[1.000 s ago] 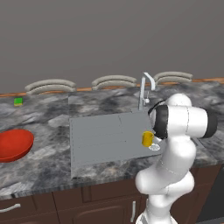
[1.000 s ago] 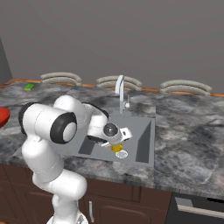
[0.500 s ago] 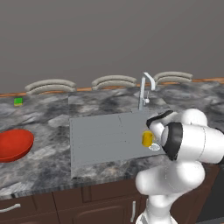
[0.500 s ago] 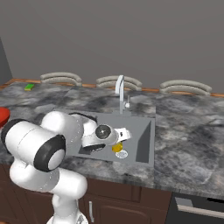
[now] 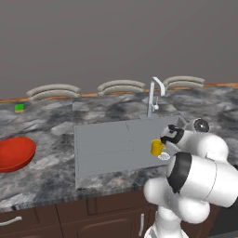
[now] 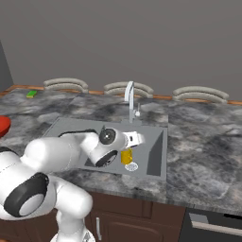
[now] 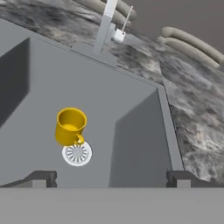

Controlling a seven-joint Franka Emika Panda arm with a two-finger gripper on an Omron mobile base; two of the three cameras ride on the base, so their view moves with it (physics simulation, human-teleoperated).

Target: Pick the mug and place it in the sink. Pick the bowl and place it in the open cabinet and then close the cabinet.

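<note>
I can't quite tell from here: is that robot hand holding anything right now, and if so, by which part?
Nothing is held. The gripper is open, and the mug stands upright in the sink beside the drain, clear of both fingertips.

Left base view: sink (image 5: 107, 148) at centre frame, set into the surface (image 5: 46, 172). Mug (image 5: 157, 147) upright in the sink at its right end, just beside the drain (image 5: 164, 156). Faucet (image 5: 153, 95) behind the sink, upper right. Bowl (image 5: 15, 154) on the surface at far left, well apart from the sink.
</note>
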